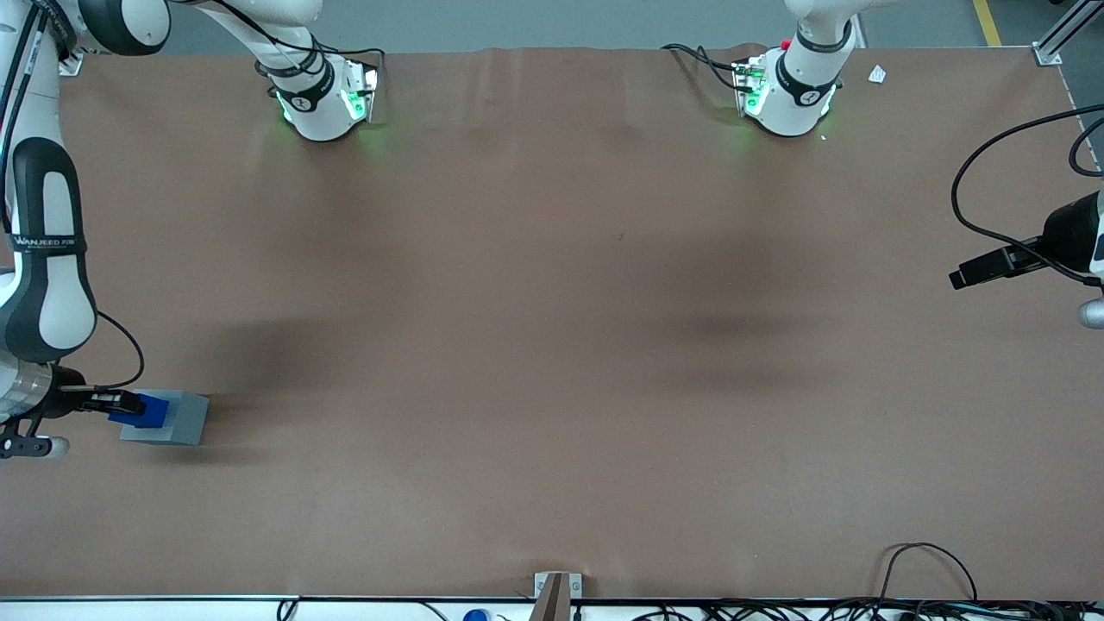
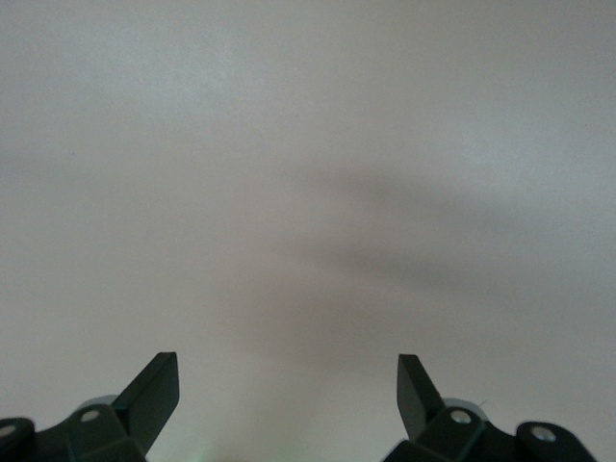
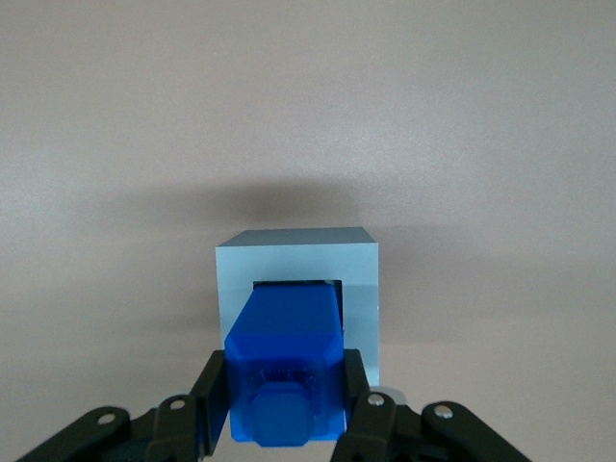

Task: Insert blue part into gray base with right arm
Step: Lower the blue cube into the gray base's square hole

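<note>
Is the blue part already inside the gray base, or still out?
Partly in: the blue part enters the recess of the gray base, and the gripper is shut on it. Full seating cannot be told.

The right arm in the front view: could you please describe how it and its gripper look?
The right arm has glossy white shells with black bands at the joints and small dark lettering on one band. A thin black cable loops from it toward the wrist. Its gripper, at the working arm's end of the table, is black with two slim jaws; its base glows green.
</note>
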Motion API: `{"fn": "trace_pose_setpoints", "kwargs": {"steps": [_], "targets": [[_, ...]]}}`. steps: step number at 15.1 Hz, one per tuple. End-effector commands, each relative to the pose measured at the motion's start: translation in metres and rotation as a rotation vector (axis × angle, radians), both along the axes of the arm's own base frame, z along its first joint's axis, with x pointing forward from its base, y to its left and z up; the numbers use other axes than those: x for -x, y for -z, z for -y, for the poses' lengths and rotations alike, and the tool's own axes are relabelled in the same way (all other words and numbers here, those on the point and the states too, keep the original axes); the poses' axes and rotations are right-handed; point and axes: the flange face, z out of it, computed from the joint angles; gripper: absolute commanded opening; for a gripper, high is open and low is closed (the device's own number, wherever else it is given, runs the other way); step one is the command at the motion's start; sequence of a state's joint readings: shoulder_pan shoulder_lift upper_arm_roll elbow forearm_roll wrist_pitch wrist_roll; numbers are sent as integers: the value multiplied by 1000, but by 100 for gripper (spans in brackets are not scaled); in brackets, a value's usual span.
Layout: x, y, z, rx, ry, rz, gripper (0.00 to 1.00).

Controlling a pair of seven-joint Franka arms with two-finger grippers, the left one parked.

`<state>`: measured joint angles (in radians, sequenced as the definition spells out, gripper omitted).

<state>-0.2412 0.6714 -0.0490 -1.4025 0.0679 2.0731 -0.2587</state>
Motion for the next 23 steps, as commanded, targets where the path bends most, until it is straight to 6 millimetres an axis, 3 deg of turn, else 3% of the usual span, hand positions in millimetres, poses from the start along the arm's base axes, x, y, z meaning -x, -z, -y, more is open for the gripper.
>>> {"fn": "trace_pose_setpoints", "kwargs": {"steps": [1,8,9,12,13,20,23], "targets": [[-6,1,6,-15,26,14,0],[-5,10,9,-21,33,5,2],[-5,10,9,-18,26,4,13],[-6,10,24,0,37,71,85],[-5,15,25,5,28,85,97],[-3,5,8,-20,5,29,100],[4,-31,1,-38,-8,3,100]]}}
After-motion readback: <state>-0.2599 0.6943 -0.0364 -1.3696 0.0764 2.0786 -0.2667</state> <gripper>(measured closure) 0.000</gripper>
